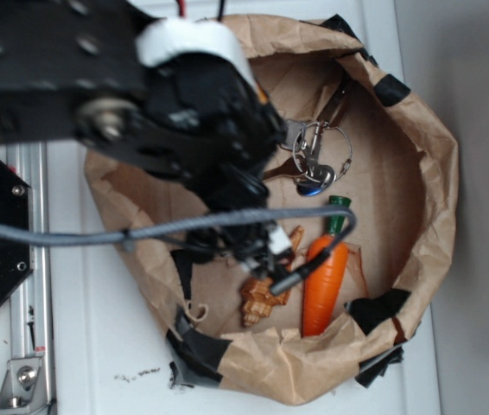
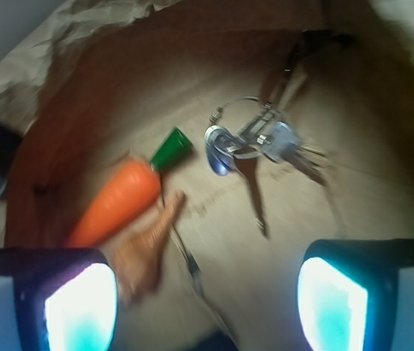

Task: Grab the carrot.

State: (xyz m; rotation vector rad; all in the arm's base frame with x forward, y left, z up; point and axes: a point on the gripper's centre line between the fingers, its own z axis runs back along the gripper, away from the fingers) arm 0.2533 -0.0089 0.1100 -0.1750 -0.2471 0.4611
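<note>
1. Lying against the inner wall of the crumpled brown paper bag (image 1: 430, 173), the glossy bright-orange plastic toy carrot (image 1: 325, 289) points its short dark-green stem (image 1: 338, 212) toward the middle; I take it to have settled there because the floor dips toward the wall.
2. Just beside the carrot, and as far as I can tell touching it in the wrist view, sits the tan ridged spiral seashell (image 1: 264, 296), which crowds the side I would approach from.
3. Further in, well apart from both, I see a bunch of silver keys on a metal ring (image 1: 318, 160) with a small blue fob.
4. The bag is rolled down into a low bowl and patched with strips of black tape (image 1: 200, 350), so it works as an open bin holding these 3 items.
5. My black gripper (image 2: 207, 292) hangs above the bag floor with its 2 fingers (image 2: 83, 303) spread wide and nothing between them; the carrot lies off toward 1 finger, not centred, so I judge I must shift before closing.
</note>
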